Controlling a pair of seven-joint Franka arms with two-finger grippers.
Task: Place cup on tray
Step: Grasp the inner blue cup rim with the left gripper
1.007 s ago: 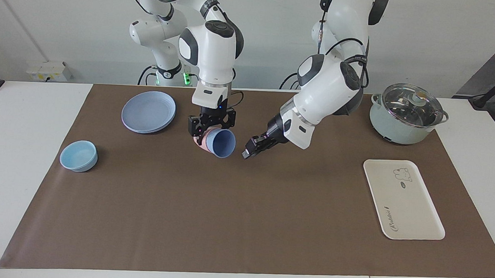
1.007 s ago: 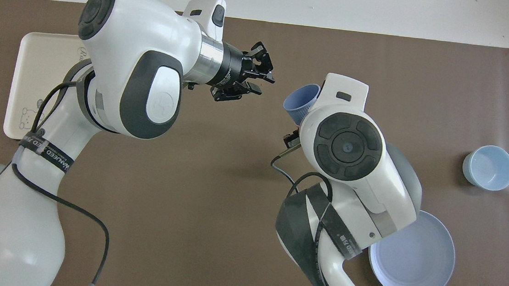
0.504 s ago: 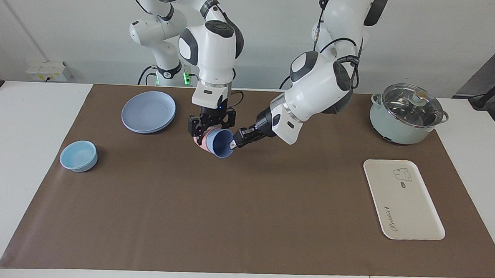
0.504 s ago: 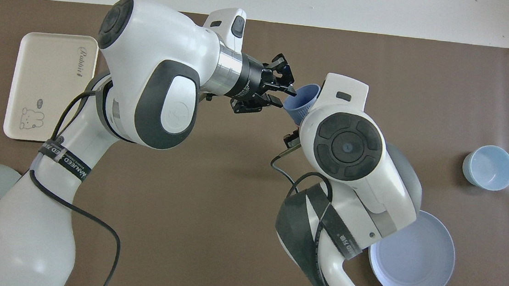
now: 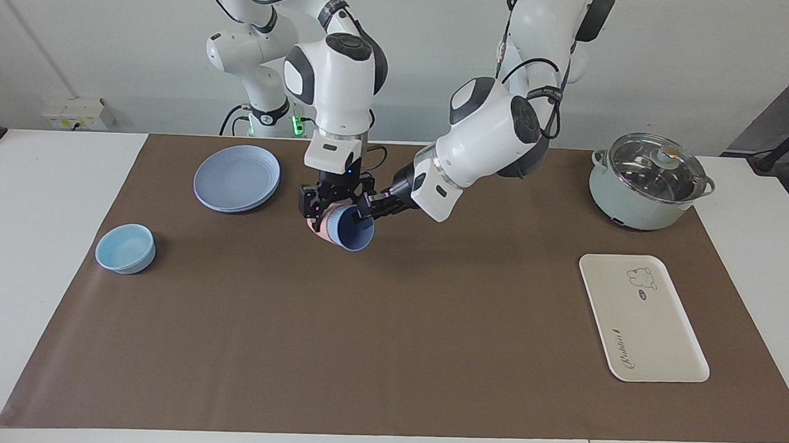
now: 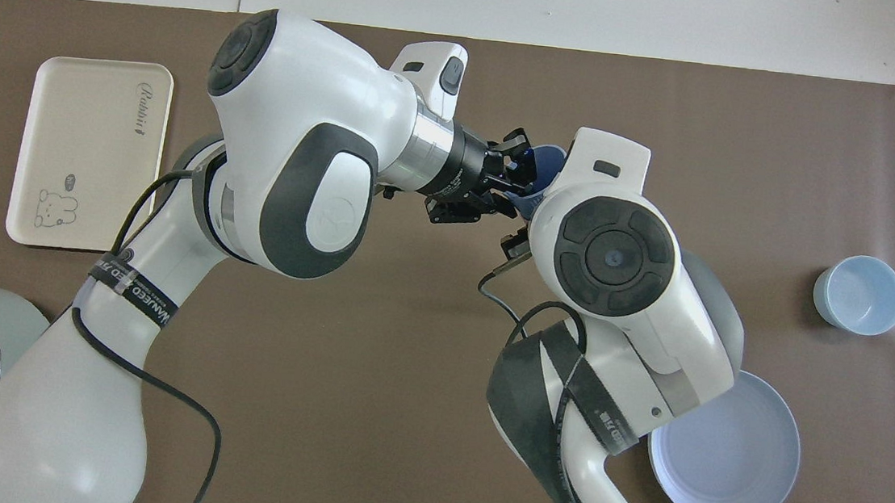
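Right tool (image 5: 329, 209) clamps the pink cup (image 5: 317, 225) with the blue cup (image 5: 352, 227) nested in it, tilted mouth-out above mid-counter so the left tool (image 5: 363, 210) can grab its rim. Left tool's opening: open, but how far, or whether it is changing, cannot tell. Tray (image 5: 662, 340) waits empty at the left arm's end.

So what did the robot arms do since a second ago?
The left gripper slid across to the blue cup, and its tips are now at the cup's rim. The right gripper kept holding the stacked cups tilted. The tray, plate, bowl and pot stayed put.
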